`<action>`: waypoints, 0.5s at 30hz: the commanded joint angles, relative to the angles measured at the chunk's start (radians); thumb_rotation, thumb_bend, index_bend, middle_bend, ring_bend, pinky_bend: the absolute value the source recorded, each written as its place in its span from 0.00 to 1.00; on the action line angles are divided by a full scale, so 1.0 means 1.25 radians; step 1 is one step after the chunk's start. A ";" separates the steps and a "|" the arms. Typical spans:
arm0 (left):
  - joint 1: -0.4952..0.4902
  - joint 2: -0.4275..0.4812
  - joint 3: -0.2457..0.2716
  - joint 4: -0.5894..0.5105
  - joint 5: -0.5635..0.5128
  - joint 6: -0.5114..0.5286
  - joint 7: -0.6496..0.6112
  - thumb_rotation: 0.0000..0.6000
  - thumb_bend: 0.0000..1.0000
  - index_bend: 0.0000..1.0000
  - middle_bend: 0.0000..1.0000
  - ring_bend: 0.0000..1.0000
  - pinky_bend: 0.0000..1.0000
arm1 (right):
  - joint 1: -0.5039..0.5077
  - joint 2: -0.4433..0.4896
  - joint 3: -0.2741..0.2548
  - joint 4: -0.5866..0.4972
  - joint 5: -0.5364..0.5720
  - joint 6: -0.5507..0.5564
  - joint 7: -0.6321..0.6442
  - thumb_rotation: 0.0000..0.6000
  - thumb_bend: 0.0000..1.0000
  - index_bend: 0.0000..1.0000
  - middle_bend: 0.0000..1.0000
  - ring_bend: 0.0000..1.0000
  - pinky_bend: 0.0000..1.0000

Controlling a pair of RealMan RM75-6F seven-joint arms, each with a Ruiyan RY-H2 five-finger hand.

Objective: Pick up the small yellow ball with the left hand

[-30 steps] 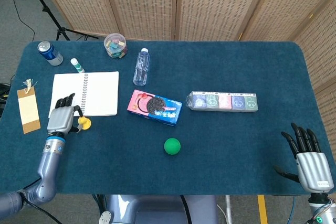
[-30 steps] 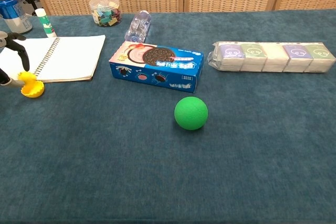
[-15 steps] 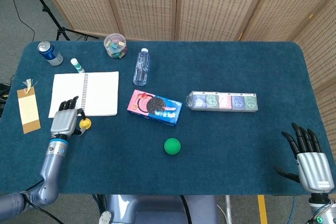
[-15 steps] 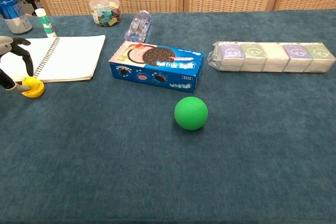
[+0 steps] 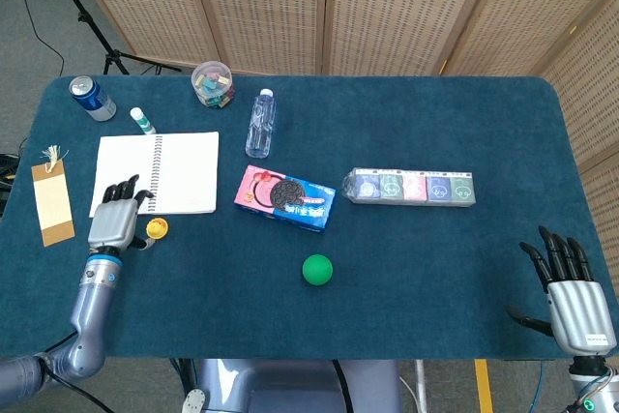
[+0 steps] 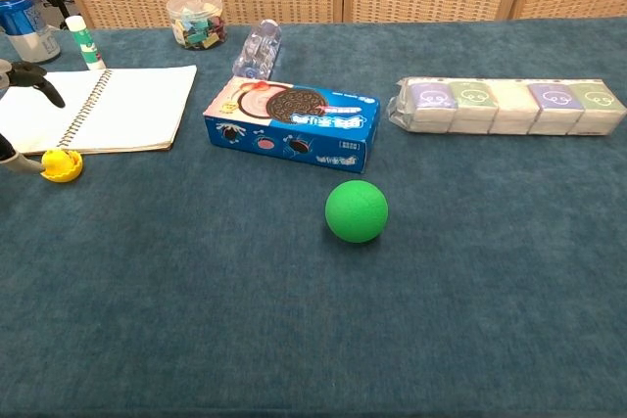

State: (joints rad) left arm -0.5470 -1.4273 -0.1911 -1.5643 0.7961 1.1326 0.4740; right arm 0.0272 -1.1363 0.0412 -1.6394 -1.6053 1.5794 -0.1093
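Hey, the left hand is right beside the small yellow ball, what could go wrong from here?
The small yellow ball lies on the blue cloth beside the left hand, not clearly gripped; a finger nudge might roll it away. The white spiral notebook sits just behind it, so closing fingers could catch the pages.

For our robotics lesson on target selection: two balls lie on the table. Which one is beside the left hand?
The small yellow ball, just right of the left hand, below the notebook. The green ball lies mid-table, larger.
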 commanded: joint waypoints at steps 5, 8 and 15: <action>0.102 0.083 0.057 -0.092 0.172 0.117 -0.117 1.00 0.15 0.25 0.00 0.00 0.00 | 0.004 0.000 0.002 -0.001 0.007 -0.010 -0.003 1.00 0.00 0.15 0.00 0.00 0.00; 0.151 0.110 0.090 -0.110 0.241 0.178 -0.155 1.00 0.15 0.25 0.00 0.00 0.00 | 0.007 -0.003 0.002 -0.001 0.010 -0.018 -0.009 1.00 0.00 0.15 0.00 0.00 0.00; 0.236 0.112 0.142 -0.090 0.347 0.305 -0.155 1.00 0.15 0.24 0.00 0.00 0.00 | 0.008 -0.006 0.002 -0.004 0.015 -0.022 -0.022 1.00 0.00 0.15 0.00 0.00 0.00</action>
State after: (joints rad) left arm -0.2814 -1.2882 -0.0415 -1.6870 1.1953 1.4665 0.2733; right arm 0.0373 -1.1440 0.0440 -1.6442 -1.5863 1.5520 -0.1368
